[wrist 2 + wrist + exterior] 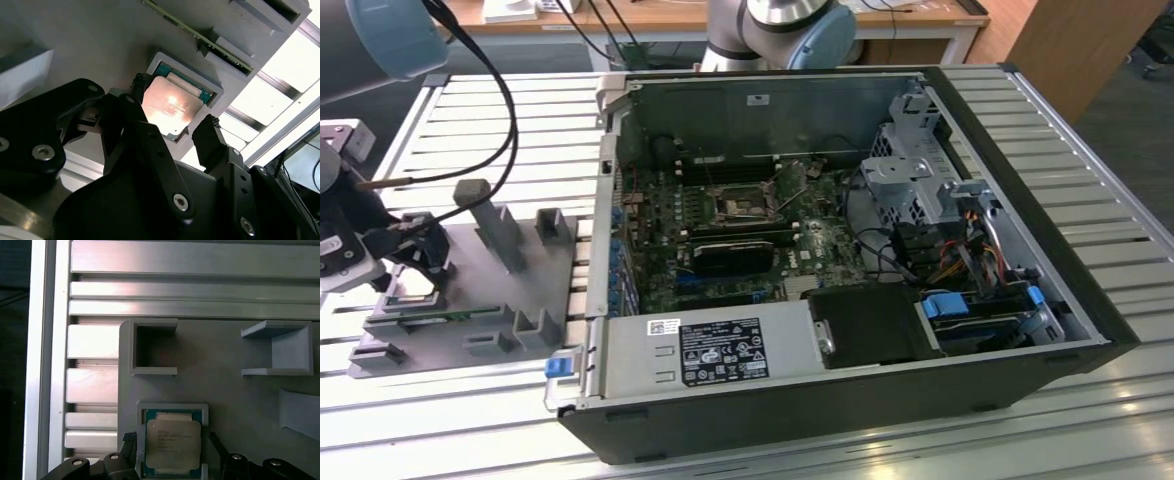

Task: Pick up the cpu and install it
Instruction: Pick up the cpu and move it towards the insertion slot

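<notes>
Slatted aluminium bench (1081,140) seen in exterior view. Grey fixture tray (474,290) laid flat on slats toward exterior view's left. Open computer case (854,405) laid on side just beside tray, toward exterior view's right.

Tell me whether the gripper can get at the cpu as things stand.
Probably yes: the gripper is open and straddles the cpu, which lies flat and uncovered in its pocket on the grey tray.

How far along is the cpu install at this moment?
Done: gripper positioned over the grey tray. In hand: nothing yet; open gripper straddles the cpu, which lies in its tray pocket. Left: grasping, lifting, and seating it on the motherboard in the case.
</notes>
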